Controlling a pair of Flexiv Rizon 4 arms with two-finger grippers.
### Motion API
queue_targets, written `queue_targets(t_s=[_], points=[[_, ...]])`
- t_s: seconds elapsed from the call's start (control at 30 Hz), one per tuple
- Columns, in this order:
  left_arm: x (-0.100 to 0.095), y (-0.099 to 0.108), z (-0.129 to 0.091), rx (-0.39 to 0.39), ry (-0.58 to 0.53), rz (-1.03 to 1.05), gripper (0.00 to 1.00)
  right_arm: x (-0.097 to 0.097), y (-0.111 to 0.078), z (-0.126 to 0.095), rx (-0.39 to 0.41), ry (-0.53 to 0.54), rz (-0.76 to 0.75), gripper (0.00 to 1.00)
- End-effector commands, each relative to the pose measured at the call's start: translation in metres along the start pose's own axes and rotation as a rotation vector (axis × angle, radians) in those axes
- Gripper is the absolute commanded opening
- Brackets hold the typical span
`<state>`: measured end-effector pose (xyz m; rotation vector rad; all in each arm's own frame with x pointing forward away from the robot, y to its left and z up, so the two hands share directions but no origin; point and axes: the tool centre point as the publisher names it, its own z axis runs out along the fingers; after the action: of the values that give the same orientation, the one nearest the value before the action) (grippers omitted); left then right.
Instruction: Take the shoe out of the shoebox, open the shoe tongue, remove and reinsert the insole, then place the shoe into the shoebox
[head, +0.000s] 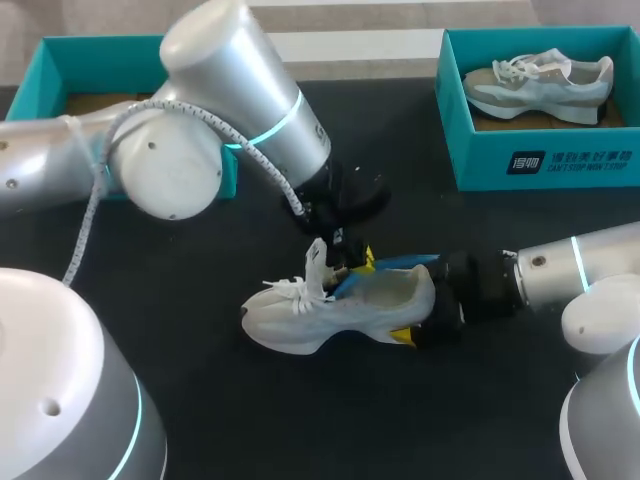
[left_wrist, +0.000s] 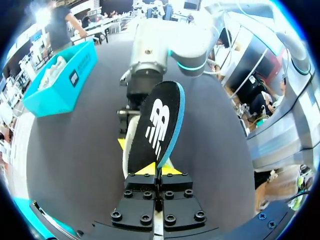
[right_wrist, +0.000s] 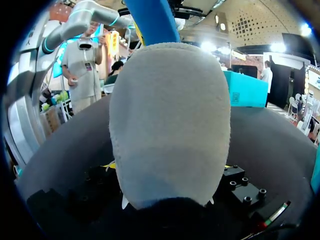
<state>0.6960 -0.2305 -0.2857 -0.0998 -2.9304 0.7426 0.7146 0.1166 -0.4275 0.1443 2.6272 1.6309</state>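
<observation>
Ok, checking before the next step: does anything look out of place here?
Only the insole: it sticks partly out of the shoe, pinched by the left gripper. The right gripper grips the shoe's heel. Nothing looks spilled or damaged.

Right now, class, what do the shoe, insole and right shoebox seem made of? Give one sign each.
shoe: suede-like, matte; fuzzy nap at the heel.
insole: probably foam, fabric-topped; thin blue edge, printed logo.
shoebox: likely cardboard, matte teal; thin flat walls.
</observation>
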Motion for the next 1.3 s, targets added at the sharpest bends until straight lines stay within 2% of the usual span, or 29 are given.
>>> queue_targets(t_s=[0.03, 0.13, 0.2, 0.4, 0.6, 0.9, 1.3], points=[[0.000, -0.011, 0.000, 0.001, 0.001, 0.007, 0.00, -0.001, -0.002, 0.005, 0.006, -0.001, 0.001, 0.00], [0.001, -0.013, 0.010, -0.001, 0.005, 0.020, 0.00, -0.001, -0.002, 0.005, 0.006, -0.001, 0.001, 0.00], [0.002, -0.013, 0.016, 0.000, 0.007, 0.032, 0.25, -0.001, -0.002, 0.005, 0.006, -0.001, 0.001, 0.00], [0.011, -0.007, 0.015, 0.048, -0.069, 0.059, 0.42, -0.001, -0.002, 0.005, 0.006, -0.001, 0.001, 0.00], [0.014, -0.006, 0.017, 0.075, -0.146, 0.084, 0.45, -0.001, -0.002, 0.005, 0.006, -0.001, 0.001, 0.00], [0.017, -0.004, 0.023, 0.148, -0.247, 0.121, 0.42, -0.001, -0.002, 0.005, 0.006, -0.001, 0.001, 0.00], [0.003, -0.014, 0.036, 0.183, -0.314, 0.079, 0.36, -0.001, -0.002, 0.005, 0.006, -0.001, 0.001, 0.00]])
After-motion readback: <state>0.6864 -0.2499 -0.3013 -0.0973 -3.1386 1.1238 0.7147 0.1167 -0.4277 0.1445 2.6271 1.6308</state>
